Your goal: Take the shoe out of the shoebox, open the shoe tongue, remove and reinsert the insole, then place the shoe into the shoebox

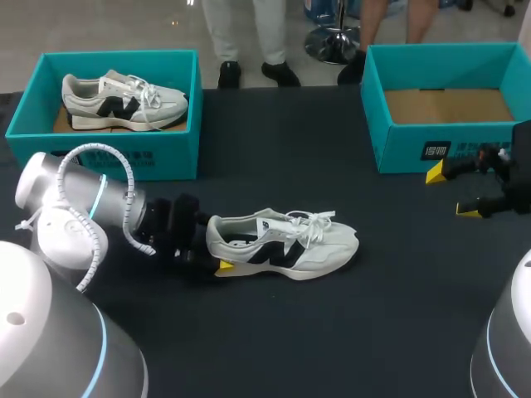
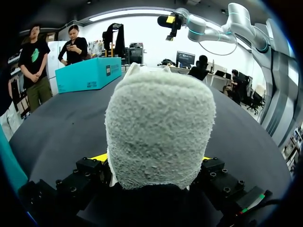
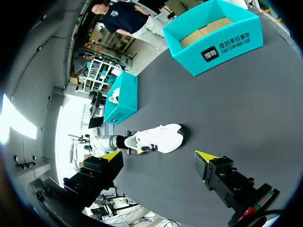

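Left gripper point(image 1: 212, 252) is clamped on the heel of the white and grey sneaker with a black side mark point(image 1: 286, 245). The sneaker stands on its sole on the black table point(image 1: 348, 332), between the two boxes and outside both, with its toe pointing right.

In the head view only one yellow tip is seen, at the near side of the heel; the other finger is hidden behind the shoe. In the left wrist view the fuzzy heel fills the space between the fingers, and a thin yellow sliver is seen pressed against it on each side; the rest of the shoe is hidden behind the heel.

At the back left, a second sneaker of the same kind point(image 1: 124, 101) is held in the teal cardboard shoebox point(image 1: 178, 145). At the back right, the brown floor of the other teal shoebox point(image 1: 398, 153) is shown.

The right gripper point(image 1: 452, 191) is held just in front of that box with its fingers spread apart. Its arm is cut off by the edge of the head view. In the head view and the right wrist view both its yellow tips are seen whole, with the sneaker well ahead of them.

The insole cannot be made out in any view.
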